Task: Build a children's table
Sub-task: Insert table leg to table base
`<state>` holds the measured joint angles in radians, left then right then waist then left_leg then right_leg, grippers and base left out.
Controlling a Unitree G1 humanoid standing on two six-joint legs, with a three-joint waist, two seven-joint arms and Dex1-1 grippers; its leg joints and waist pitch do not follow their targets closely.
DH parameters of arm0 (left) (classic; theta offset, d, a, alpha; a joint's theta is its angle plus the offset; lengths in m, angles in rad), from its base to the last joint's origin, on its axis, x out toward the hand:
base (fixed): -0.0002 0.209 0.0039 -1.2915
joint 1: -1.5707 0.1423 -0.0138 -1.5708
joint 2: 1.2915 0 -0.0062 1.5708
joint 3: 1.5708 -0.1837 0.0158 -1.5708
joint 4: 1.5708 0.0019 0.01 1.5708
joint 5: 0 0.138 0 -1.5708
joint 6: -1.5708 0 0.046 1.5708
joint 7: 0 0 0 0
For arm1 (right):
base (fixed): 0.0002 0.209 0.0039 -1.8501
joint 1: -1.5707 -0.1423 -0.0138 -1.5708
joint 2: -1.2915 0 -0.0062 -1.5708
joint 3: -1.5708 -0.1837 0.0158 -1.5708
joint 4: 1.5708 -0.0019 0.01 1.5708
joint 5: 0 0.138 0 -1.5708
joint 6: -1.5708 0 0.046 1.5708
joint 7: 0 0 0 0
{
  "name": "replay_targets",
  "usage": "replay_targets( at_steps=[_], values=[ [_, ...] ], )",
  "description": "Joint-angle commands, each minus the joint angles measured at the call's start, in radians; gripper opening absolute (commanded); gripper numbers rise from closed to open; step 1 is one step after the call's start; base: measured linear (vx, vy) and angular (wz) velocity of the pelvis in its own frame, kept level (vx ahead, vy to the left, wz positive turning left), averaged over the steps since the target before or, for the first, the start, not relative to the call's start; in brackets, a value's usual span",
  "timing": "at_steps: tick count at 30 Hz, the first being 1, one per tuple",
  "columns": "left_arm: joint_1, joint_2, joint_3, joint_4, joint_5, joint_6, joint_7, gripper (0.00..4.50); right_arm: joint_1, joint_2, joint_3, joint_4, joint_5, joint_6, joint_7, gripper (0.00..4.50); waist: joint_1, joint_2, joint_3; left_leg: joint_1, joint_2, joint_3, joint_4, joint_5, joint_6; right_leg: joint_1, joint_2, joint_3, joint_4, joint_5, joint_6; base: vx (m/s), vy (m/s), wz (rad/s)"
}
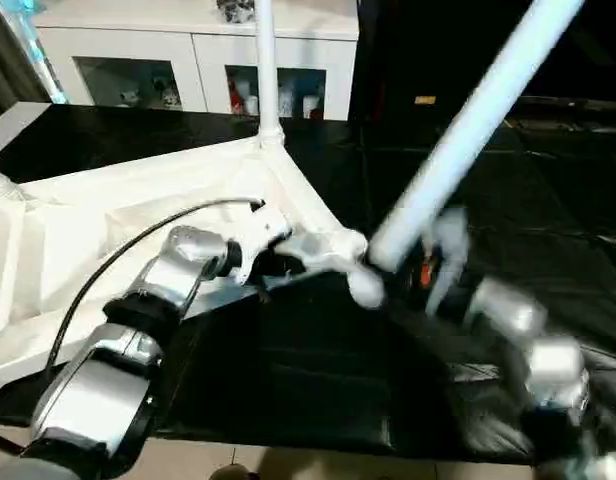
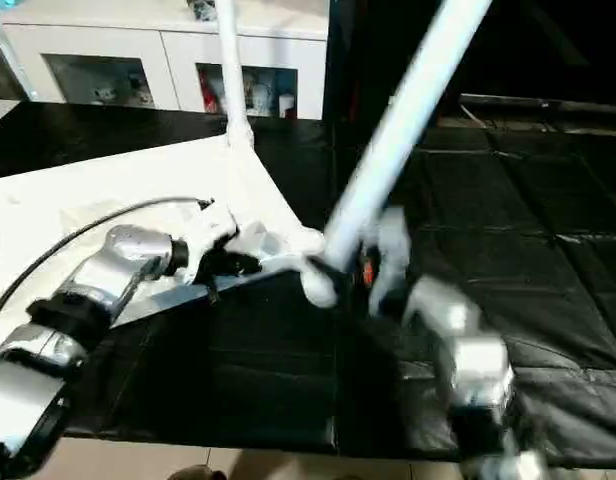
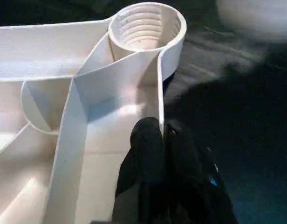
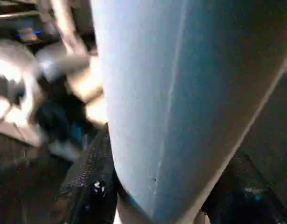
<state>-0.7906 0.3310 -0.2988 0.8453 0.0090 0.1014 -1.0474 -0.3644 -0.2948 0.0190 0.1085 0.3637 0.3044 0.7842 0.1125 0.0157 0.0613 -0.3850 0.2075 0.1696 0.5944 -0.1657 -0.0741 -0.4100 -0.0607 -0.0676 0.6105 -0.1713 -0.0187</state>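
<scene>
Upturned tabletop (image 1: 138,200) on black desk (image 1: 548,200); left end effector (image 3: 164,154) pinches its rim beside empty corner socket (image 3: 146,25). Right end effector (image 1: 428,270) grips tilted leg (image 1: 468,130); another leg (image 1: 265,60) stands socketed.

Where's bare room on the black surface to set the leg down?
Free: the black surface right of the tabletop, behind the right gripper. Crowded: the near socket, where the left gripper and tilted leg meet.

L tool (image 1: 288,252) on upturned tabletop (image 1: 108,215) edge; R tool (image 1: 428,262) holds tilted leg (image 1: 468,135) by corner socket (image 1: 363,285).
</scene>
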Motion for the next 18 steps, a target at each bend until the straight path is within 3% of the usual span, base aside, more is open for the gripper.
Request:
replay_targets(
  at_steps=[1, 6, 8, 9, 14, 18],
  values=[
    [-0.002, 0.016, -0.018, -0.048, 0.021, -0.020, -0.031, 0.00, -0.013, -0.014, 0.012, -0.027, 0.017, 0.026, 0.024, 1.91, 0.007, -0.004, -0.078, 0.020, 0.024, -0.004, -0.066, -0.171, 0.038, 0.059, -0.082, 0.047, -0.064, -0.143, -0.211, 0.000, 0.000, 0.00],
    [0.031, 0.027, -0.051, -0.085, 0.033, -0.027, -0.079, 0.00, -0.063, -0.024, 0.021, 0.007, -0.019, 0.034, 0.023, 1.91, 0.015, -0.003, -0.077, 0.024, 0.026, -0.004, -0.069, -0.198, 0.014, 0.055, -0.085, 0.047, -0.068, -0.202, -0.199, 0.000, 0.000, 0.00],
    [0.057, 0.037, -0.062, -0.129, 0.020, -0.035, -0.126, 0.00, -0.075, -0.037, 0.047, 0.067, -0.087, 0.018, 0.015, 1.91, 0.013, -0.009, -0.078, 0.022, 0.026, -0.004, -0.069, -0.195, 0.006, 0.055, -0.086, 0.046, -0.066, -0.206, -0.197, 0.000, 0.000, 0.00],
    [0.065, 0.039, -0.064, -0.142, 0.015, -0.038, -0.139, 0.00, -0.075, -0.046, 0.060, 0.080, -0.107, 0.016, 0.015, 1.91, 0.015, -0.005, -0.077, 0.024, 0.026, -0.003, -0.069, -0.191, 0.000, 0.053, -0.085, 0.047, -0.068, -0.208, -0.197, 0.000, 0.000, 0.00],
    [0.081, 0.043, -0.064, -0.154, 0.025, -0.055, -0.131, 0.00, -0.050, -0.082, 0.106, 0.091, -0.149, 0.004, 0.019, 1.91, 0.026, -0.007, -0.077, 0.023, 0.024, -0.002, -0.068, -0.195, 0.004, 0.054, -0.083, 0.048, -0.068, -0.209, -0.178, 0.000, 0.000, 0.00],
    [0.089, 0.042, -0.060, -0.145, 0.043, -0.075, -0.095, 0.00, -0.058, -0.062, 0.097, 0.140, -0.161, -0.012, -0.033, 1.91, 0.027, -0.006, -0.076, 0.025, 0.024, -0.003, -0.069, -0.215, -0.003, 0.052, -0.085, 0.048, -0.073, -0.251, -0.166, 0.000, 0.000, 0.00]
  ],
)
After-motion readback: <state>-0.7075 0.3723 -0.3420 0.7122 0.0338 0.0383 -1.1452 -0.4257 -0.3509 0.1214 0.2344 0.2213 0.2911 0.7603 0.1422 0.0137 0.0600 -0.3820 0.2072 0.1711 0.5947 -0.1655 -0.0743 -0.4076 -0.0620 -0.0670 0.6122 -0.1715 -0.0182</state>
